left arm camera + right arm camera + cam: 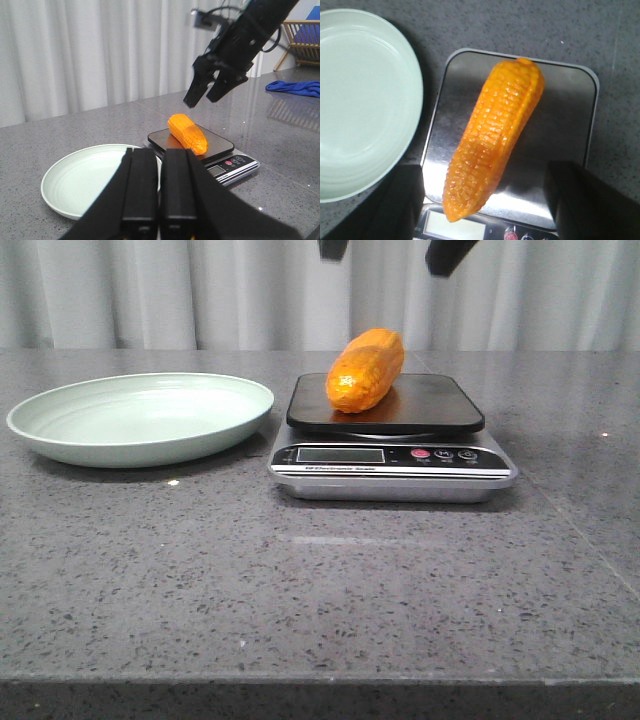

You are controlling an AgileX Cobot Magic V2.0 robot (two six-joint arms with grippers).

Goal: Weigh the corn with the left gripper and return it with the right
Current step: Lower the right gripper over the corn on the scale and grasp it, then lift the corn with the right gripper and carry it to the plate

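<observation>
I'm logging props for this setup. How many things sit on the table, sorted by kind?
Corn: 1
Kitchen scale: 1
Plate: 1
Blue cloth: 1, seen only in the left wrist view
Total: 4

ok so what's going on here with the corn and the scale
The corn lies on the platform of a kitchen scale, and nothing is gripping it. The right gripper hangs open above the cob, lined up as if to pick it up. The left gripper is shut and empty, back over the near side of the table. The pale green plate beside the scale is empty. So the weighing step looks done, and the return is not yet made.
</observation>
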